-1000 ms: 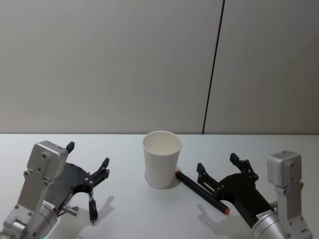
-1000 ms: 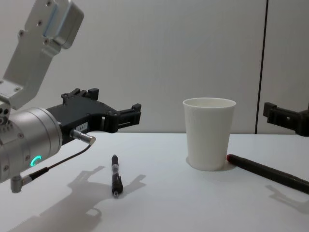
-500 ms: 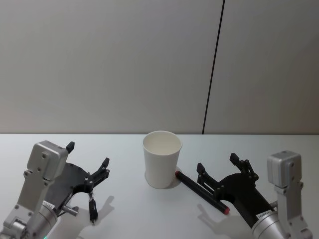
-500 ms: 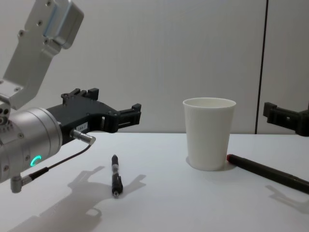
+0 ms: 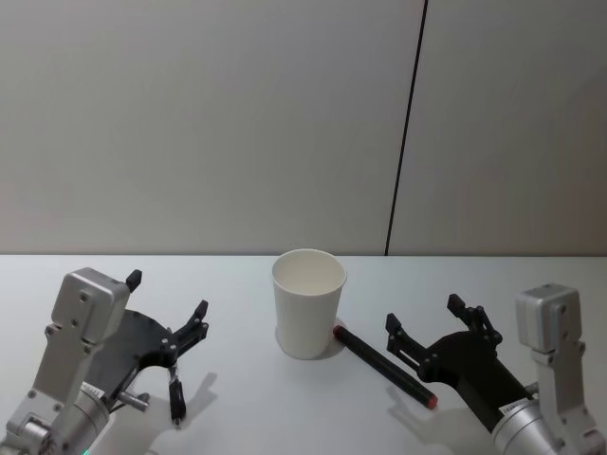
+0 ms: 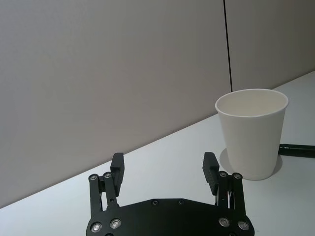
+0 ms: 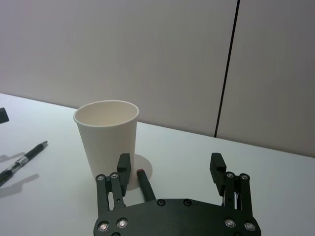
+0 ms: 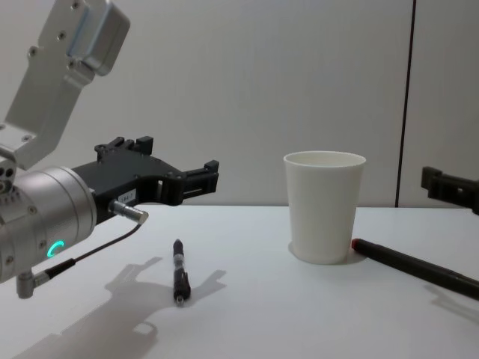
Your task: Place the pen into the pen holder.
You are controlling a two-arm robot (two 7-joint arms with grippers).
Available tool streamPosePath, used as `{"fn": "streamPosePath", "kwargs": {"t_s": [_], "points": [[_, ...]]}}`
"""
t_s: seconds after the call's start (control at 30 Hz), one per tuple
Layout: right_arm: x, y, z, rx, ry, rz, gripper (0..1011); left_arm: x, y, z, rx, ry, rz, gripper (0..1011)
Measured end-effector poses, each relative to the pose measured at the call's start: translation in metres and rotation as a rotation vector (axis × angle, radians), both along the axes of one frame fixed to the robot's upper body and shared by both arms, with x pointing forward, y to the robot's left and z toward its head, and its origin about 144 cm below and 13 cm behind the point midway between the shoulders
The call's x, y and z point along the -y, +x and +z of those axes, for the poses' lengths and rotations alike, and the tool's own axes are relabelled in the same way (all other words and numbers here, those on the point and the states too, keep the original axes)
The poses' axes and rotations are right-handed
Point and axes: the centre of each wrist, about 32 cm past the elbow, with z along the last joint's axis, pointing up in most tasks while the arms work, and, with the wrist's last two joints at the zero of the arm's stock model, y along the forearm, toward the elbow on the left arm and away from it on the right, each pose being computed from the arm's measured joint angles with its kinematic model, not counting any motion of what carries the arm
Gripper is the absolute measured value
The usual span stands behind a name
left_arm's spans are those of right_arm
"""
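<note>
A white paper cup serving as the pen holder (image 5: pixel 309 303) stands upright and empty at the middle of a white table (image 5: pixel 285 422), in front of a plain grey wall (image 5: pixel 190 123) split by a dark vertical seam (image 5: pixel 408 123). The left gripper (image 5: pixel 168 294) hovers above the table on the robot's left, well apart from the cup, its two black fingers spread wide and holding nothing; the left wrist view shows both fingertips parted with bare table between them and the cup farther off. A slim black pen (image 5: pixel 175 393) lies flat on the table just below and in front of that gripper, untouched, its shadow beside it. On the robot's right, the right gripper (image 5: pixel 423 313) hangs above the table with its jaws likewise released and empty. A thick dark pen (image 5: pixel 384 367) with red ends lies flat between the cup and this gripper, one red end just beside the cup's base and the other pointing back toward the robot's right; whether it touches the cup cannot be told. From the right wrist, the near red end shows between the parted fingers, with the cup just beyond
</note>
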Motion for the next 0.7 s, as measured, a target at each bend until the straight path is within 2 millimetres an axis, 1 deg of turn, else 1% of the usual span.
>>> {"fn": "streamPosePath", "kwargs": {"t_s": [0.43, 0.7], "points": [[0.021, 0.000, 0.004, -0.052, -0.065, 0.019, 1001, 0.000, 0.000, 0.000, 0.000, 0.000, 0.000, 1003], [0.028, 0.008, 0.009, -0.097, -0.110, 0.062, 1001, 0.000, 0.000, 0.000, 0.000, 0.000, 0.000, 1003]]}}
